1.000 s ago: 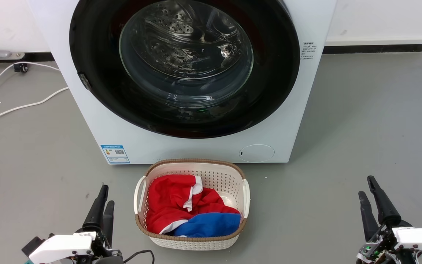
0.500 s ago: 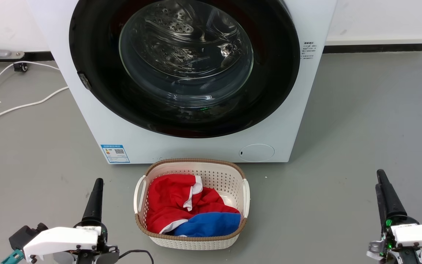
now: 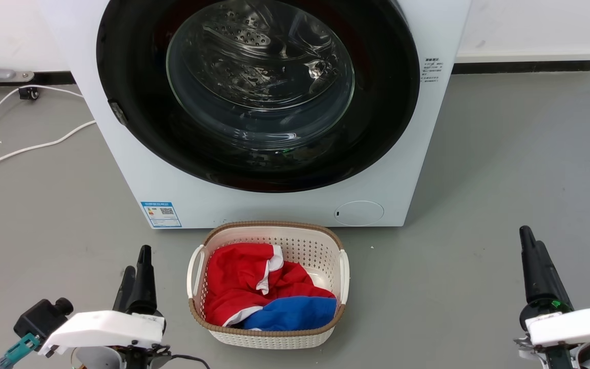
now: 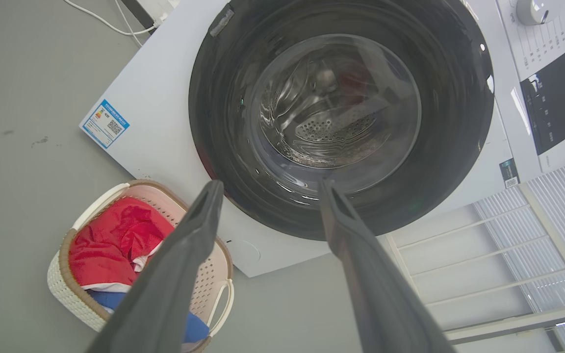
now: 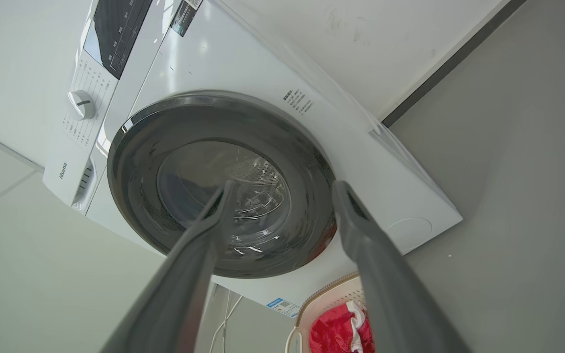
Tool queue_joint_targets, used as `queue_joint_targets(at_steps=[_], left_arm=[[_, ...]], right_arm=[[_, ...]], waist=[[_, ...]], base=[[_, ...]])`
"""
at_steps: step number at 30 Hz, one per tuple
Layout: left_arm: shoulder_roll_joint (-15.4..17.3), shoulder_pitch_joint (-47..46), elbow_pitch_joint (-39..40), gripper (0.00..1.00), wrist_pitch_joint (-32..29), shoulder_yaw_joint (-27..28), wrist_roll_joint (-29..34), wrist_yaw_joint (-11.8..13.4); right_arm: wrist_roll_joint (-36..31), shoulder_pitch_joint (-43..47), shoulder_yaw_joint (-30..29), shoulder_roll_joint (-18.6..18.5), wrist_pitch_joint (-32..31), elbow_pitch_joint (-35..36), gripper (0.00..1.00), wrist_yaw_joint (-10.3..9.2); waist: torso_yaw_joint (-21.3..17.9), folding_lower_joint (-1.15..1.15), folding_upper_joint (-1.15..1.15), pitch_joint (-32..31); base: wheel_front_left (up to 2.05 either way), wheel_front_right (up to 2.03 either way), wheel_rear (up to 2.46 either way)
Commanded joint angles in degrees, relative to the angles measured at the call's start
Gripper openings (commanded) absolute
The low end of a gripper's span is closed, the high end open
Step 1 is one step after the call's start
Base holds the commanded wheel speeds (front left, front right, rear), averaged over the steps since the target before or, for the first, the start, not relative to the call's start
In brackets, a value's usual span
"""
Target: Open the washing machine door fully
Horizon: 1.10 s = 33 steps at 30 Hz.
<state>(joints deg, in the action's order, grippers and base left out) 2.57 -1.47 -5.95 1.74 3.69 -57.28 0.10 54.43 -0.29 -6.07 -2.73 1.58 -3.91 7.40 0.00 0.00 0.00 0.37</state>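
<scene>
The white washing machine stands ahead of me on the grey floor. Its washing machine door, a glossy black disc with a clear glass bowl, lies flush against the front. My left gripper hovers low at the left, open and empty, well short of the machine. At the lower right my right gripper is likewise open and empty. The left wrist view looks between spread fingers of the left gripper at the door. In the right wrist view the right gripper frames the door the same way.
A white laundry basket with red and blue clothes sits on the floor right before the machine, between my arms. White cables trail on the floor at the left. A small dark tab sits on the door's left edge.
Both wrists have rolled: the left fingers went edge-on, then show side by side again; the right gripper moved a little up and right. The door has not moved.
</scene>
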Motion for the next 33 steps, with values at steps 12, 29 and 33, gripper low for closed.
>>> queue_joint_targets(at_steps=[12, 29, 33], left_arm=[[2.3, 0.7, 2.8, 1.0, 2.8, -4.1, 12.9, 3.1], [3.1, 1.9, 3.8, 1.0, 5.7, -7.1, 23.5, 3.5], [3.1, 2.2, 4.0, 1.0, 6.4, -7.4, 25.9, 3.2]], right_arm=[[-15.3, 2.1, 1.7, -0.2, 2.9, 2.9, 1.0, 0.09], [-28.1, 4.2, 2.1, -0.2, 5.9, 4.3, 1.0, 0.1], [-30.5, 4.6, 2.2, -0.2, 6.5, 4.8, 1.0, 0.11]], waist=[[0.1, 0.0, 0.0, 0.0], [0.2, 0.0, 0.0, -0.1], [0.2, 0.0, 0.0, -0.1]], base=[[0.0, 0.0, 0.0], [0.0, 0.0, 0.0], [0.0, 0.0, 0.0]])
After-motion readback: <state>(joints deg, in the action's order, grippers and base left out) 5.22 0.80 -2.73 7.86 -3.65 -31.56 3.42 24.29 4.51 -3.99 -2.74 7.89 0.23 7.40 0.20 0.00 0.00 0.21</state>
